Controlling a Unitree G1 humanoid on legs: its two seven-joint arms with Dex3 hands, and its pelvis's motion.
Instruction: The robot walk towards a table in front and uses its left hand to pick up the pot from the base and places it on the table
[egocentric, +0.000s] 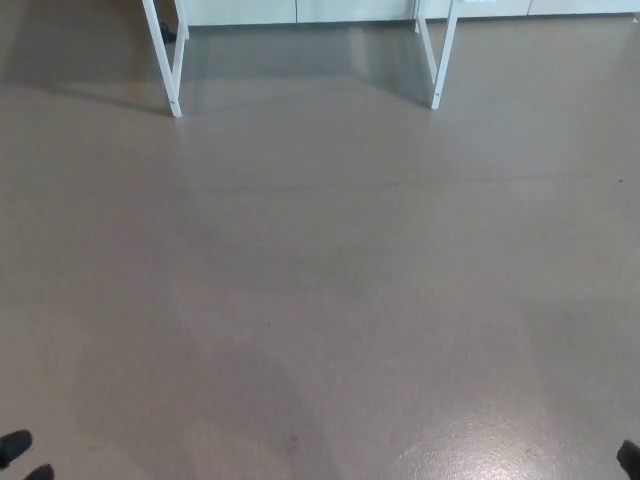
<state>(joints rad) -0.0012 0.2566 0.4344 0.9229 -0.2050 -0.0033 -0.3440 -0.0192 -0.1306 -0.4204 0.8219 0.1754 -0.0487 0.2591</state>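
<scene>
Grey floor (320, 300) lies btwn robot & white table legs (165, 60), well ahead. Pot & base out of frame, prob. above those legs. Left hand (15, 446), right hand (630, 460): mere slivers, far short of legs; open/shut can't tell.

- Bench (163, 60): only white legs show; the top edge cuts off everything above them.
- Left hand (16, 446): just black bits at the bottom-left corner, the rest out of frame.
- Right hand (630, 458): a black sliver at the bottom-right edge, shape unreadable.
</scene>
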